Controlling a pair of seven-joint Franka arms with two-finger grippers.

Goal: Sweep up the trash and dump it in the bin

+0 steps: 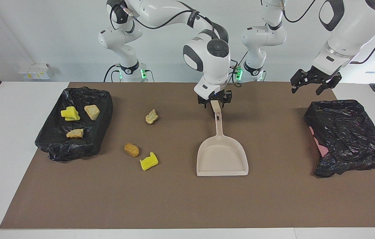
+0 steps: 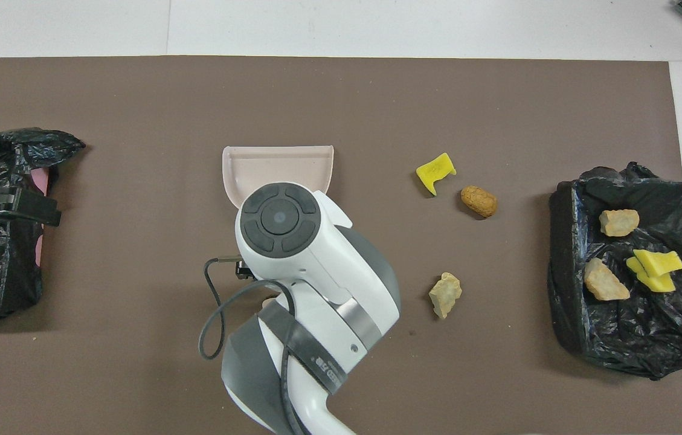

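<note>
Right gripper [image 1: 215,101] hangs in the upper middle of the facing view, over the dustpan's [image 1: 222,159] handle. Its two fingers stand apart, and they do not hold it; if a finger touches the handle, I cannot tell. The beige dustpan lies flat on the brown mat [image 1: 187,202] at the centre of the frame, with its handle pointing up the frame to the robots and its wide mouth pointing to the lower edge. In the overhead view the right arm covers the handle, and only the mouth part of the dustpan shows.

The left gripper [image 1: 309,87] waits in the air with fingers spread open and holds nothing. It is at the upper edge of the mat, at the left arm's end of the table, above a crumpled black bag [image 1: 346,132] with a little pink showing at its side.

The trash is in two groups. Three pieces lie on the mat between the dustpan and the bin: a tan lump [image 1: 151,117] nearer to the robots, then a brown lump [image 1: 131,149] and a yellow chunk [image 1: 149,161] just beside each other lower in the frame. Four more pieces are inside the bin [image 1: 102,109], lined with black plastic, at the right arm's end of the table: two yellow pieces [image 1: 70,113], a tan piece [image 1: 92,112] and another tan piece [image 1: 74,133]
</note>
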